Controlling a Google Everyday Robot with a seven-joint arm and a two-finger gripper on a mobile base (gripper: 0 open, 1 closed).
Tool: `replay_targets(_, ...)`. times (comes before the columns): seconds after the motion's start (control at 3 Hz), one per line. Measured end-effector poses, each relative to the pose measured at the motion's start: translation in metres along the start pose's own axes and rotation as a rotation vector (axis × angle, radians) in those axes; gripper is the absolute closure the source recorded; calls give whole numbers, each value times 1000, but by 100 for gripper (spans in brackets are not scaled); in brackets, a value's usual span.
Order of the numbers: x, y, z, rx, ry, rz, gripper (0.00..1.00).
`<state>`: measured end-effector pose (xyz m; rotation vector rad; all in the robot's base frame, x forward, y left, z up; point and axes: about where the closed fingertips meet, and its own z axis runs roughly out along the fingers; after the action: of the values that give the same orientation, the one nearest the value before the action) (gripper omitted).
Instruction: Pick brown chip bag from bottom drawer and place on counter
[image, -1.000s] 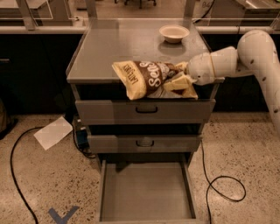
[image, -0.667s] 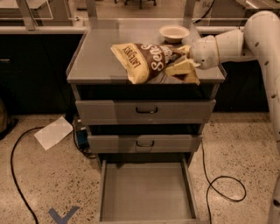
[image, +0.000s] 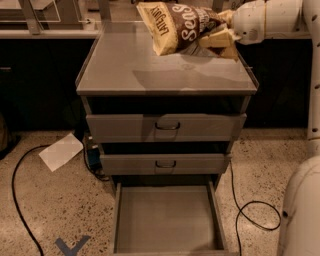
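Note:
The brown chip bag (image: 177, 26), dark brown with cream ends and white "Sea Salt" lettering, hangs in the air over the back of the counter (image: 150, 70). My gripper (image: 220, 37) reaches in from the upper right and is shut on the bag's right end. The bag casts a shadow on the grey top below it. The bottom drawer (image: 167, 220) stands pulled open at the bottom of the cabinet, its flat grey floor bare.
Two upper drawers (image: 167, 127) with dark loop handles are nearly closed. A white paper (image: 61, 151) lies on the speckled floor at left, with black cables at left (image: 15, 200) and right (image: 250, 210). Part of my white body (image: 300, 210) fills the lower right corner.
My gripper has carried the bag up and farther back over the counter. The bowl seen on the counter earlier is hidden now.

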<state>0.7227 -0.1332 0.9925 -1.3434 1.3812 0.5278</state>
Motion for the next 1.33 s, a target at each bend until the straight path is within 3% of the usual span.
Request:
replay_targets(0.33,24,-33,25,71,45,20,100)
replay_targets(0.67,77,-36,79,41,133,101,100)
replay_targets(1.0,119,-18,128,-36,212,175,100)
replay_targets(1.33,117,-18,127,-36,212,175,88)
